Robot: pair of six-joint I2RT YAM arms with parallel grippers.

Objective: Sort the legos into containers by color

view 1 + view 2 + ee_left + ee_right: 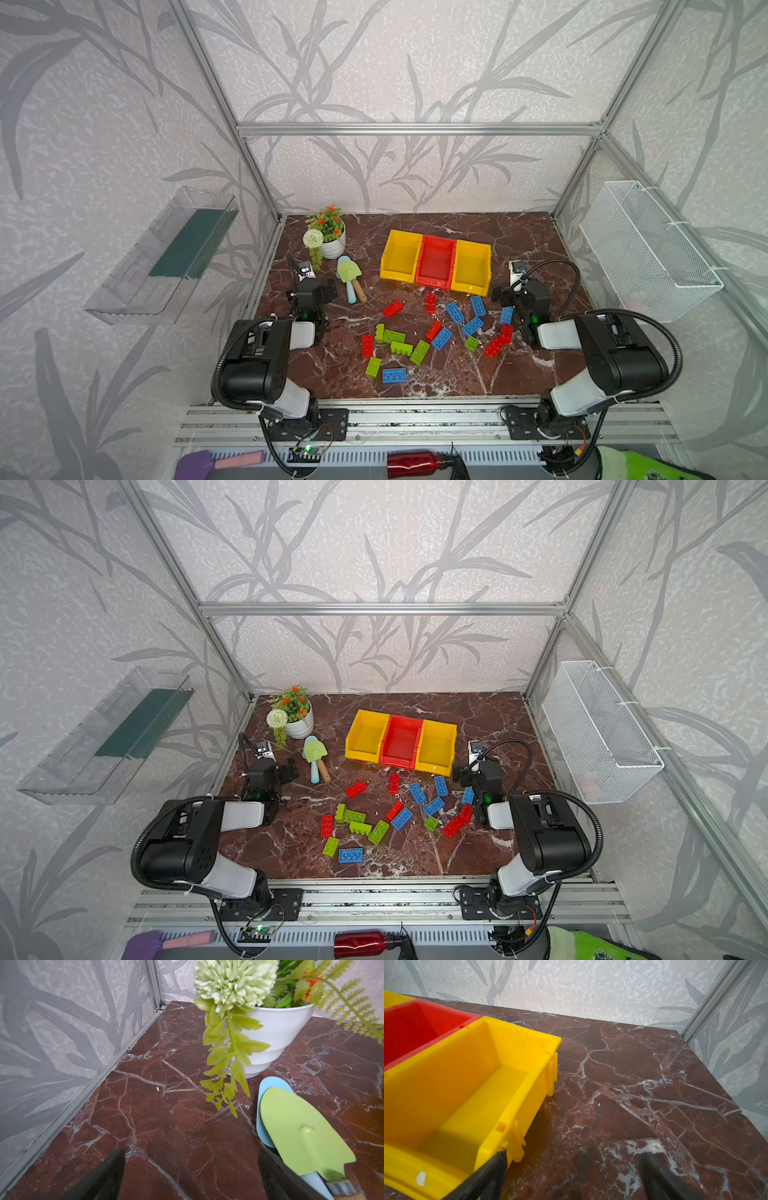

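The bricks [441, 338] are red, blue and lime green on a dark red-brown table [519, 374] veined with white. Two bins [401, 253] are yellow, the middle one red. The trowel [349, 271] is light green, the flowerpot [334, 248] white, the walls [415, 62] pale grey with a darker leaf pattern

Black-and-white arms [257, 365], ribbed black cables [215, 380], black left hand [191, 1159], right hand [572, 1159]

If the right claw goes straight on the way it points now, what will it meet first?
Probably bare table, beside the yellow bin. The right claw is open and tilted down; one finger looks near the bin's corner, though depth is unclear.
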